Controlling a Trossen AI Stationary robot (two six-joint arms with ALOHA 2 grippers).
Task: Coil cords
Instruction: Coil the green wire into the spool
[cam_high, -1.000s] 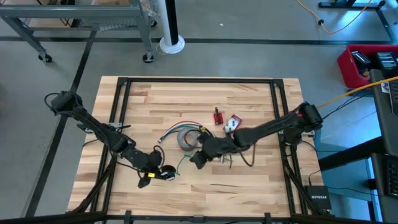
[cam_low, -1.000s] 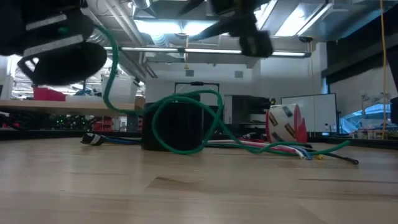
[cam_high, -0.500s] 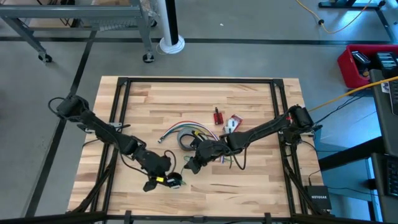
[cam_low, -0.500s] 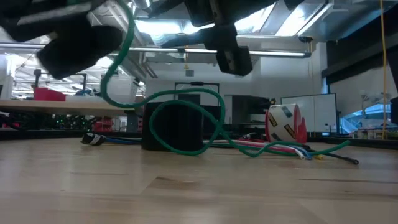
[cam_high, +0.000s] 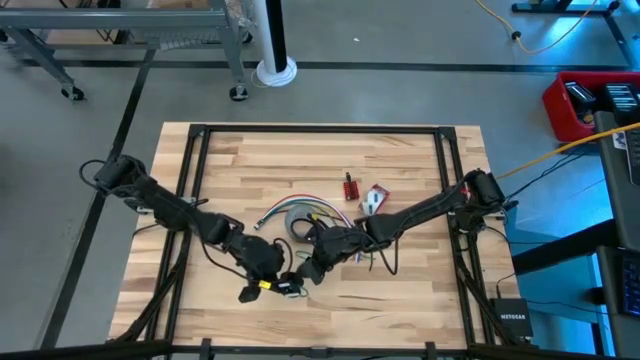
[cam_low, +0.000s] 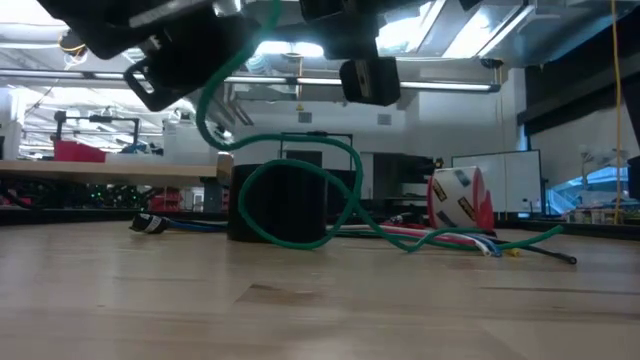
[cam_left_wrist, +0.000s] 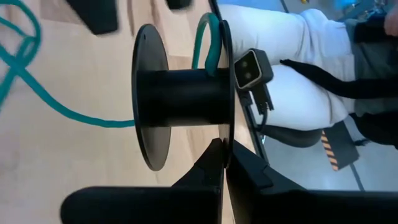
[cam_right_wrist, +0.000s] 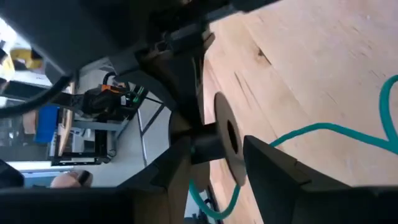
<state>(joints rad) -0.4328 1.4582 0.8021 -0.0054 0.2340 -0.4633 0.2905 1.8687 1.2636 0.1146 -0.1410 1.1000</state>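
Spool (cam_left_wrist: 180, 99), black, sits clamped by one flange in the left gripper (cam_high: 268, 283), near the grey tape roll (cam_high: 299, 222). Green cord (cam_low: 300, 190) runs onto it. Right gripper (cam_high: 306, 271) hangs just beside the spool, fingers (cam_right_wrist: 273, 171) apart, straddling its flange.

Grey tape roll (cam_high: 298, 222) sits near the middle of the table (cam_high: 400, 300), and a small red clip (cam_high: 350, 186) lies just beside a red-and-white packet (cam_high: 375, 197), toward the far edge. Off the right edge, a red bin (cam_high: 585, 105) rests on the floor.
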